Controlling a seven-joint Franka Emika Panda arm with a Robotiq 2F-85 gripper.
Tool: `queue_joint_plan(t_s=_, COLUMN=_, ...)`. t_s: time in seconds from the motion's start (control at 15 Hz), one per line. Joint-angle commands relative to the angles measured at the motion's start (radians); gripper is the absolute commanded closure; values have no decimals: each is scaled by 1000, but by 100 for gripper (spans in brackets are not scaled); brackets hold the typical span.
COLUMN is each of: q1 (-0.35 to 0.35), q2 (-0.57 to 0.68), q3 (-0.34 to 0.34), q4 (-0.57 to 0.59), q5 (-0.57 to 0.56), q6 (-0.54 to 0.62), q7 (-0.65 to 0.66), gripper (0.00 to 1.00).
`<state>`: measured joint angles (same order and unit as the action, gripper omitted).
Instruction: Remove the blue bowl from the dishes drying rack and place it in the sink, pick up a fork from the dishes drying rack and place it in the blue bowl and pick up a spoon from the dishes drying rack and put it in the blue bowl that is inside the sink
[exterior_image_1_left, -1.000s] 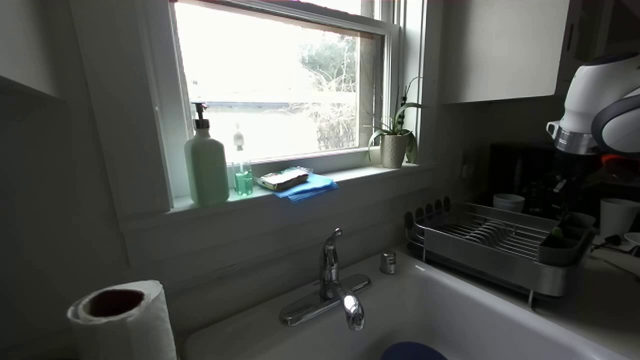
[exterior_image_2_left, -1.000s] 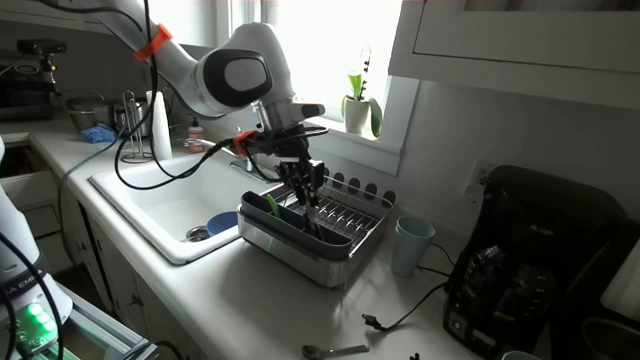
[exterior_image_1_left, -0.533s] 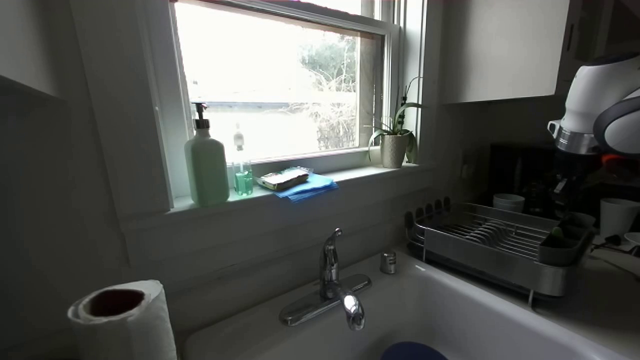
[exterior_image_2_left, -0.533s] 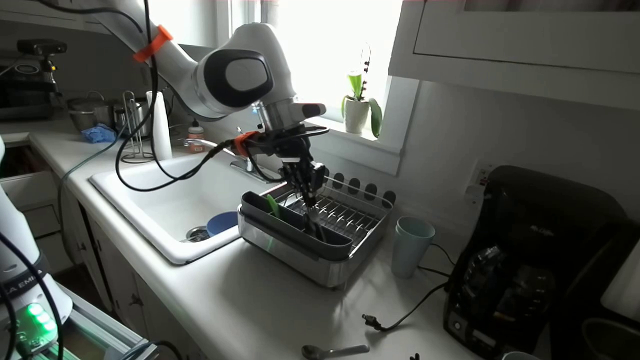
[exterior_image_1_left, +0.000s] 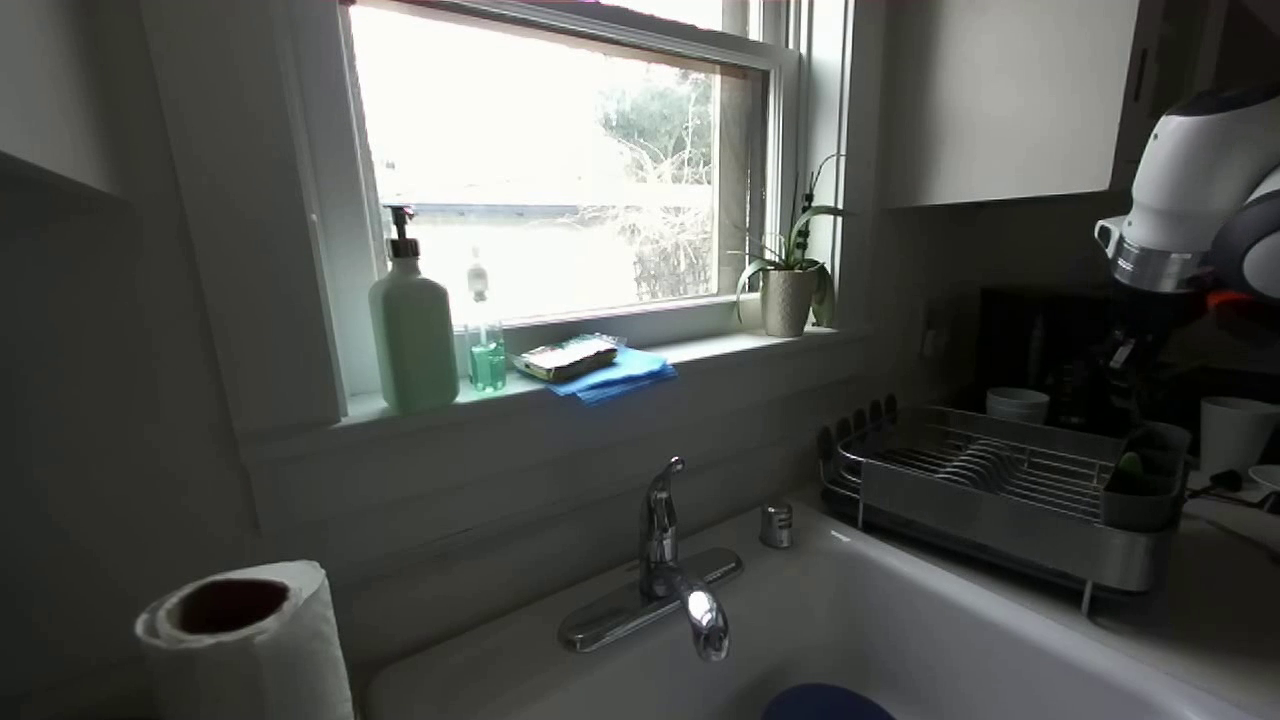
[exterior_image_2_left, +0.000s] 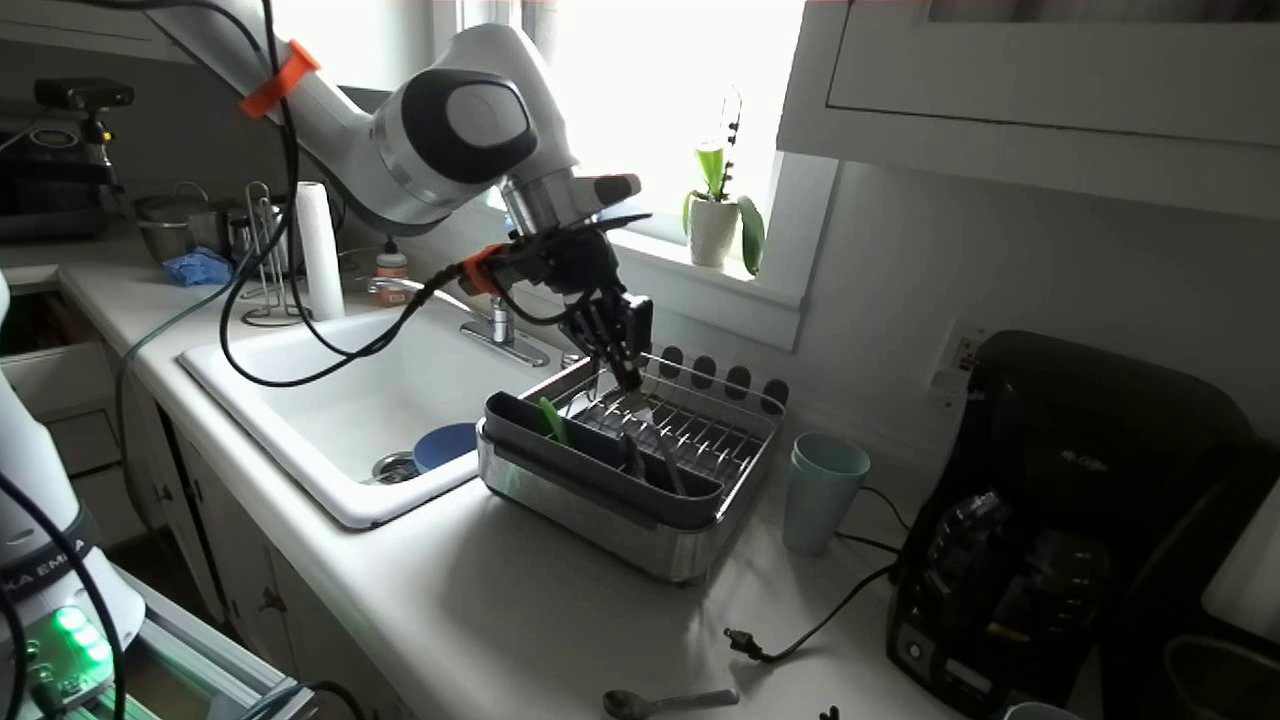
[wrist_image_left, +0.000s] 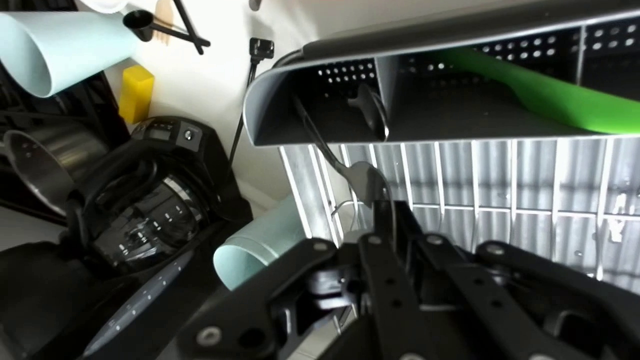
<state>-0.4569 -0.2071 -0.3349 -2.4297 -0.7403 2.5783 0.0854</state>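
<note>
The blue bowl (exterior_image_2_left: 445, 447) sits in the sink (exterior_image_2_left: 330, 400), beside the dishes drying rack (exterior_image_2_left: 590, 522), so the opening step looks done; whether anything lies inside the bowl cannot be seen. Over the rack, the fingers (wrist_image_left: 382, 217) are clamped on the head of what looks like a metal fork (wrist_image_left: 364, 181), its tip hidden between them. The fork's handle slants down into the end compartment of the rack's utensil caddy (exterior_image_2_left: 570, 467), so I judge the fork step under way: it has yet to be drawn clear and carried to the bowl. One more utensil then seems left: a dark metal piece (wrist_image_left: 370, 112) in that same compartment may be it, too dim to identify. A spoon (exterior_image_2_left: 680, 704) lies on the table (exterior_image_2_left: 500, 600), well apart from the rack.

The handle crosses the caddy's rim beside the rack's wires and could catch there, so a straight lift seems wise. Above the rack the air looks free. Sinkward along the rack, a green utensil (wrist_image_left: 565, 97) pokes above the caddy and calls for height. Pale blue cups (exterior_image_2_left: 820, 500) stand just beside the rack, away from the sink and off the likely path.
</note>
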Motion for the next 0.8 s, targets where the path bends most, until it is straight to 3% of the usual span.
queue_joint_plan(t_s=0.0, q1=-9, q2=-102, q3=29, q4=-1, q5=-108, q6=-40, q7=42, gripper=99)
queue_joint_plan(t_s=0.4, q1=13, q2=-234, q3=81, q4=-14, q5=-121, q6=-74, q7=35, gripper=99)
queue_joint_plan(t_s=0.73, q1=96, q2=-321, q3=107, q4=-48, q5=-46, q6=-34, q7=-12, gripper=99)
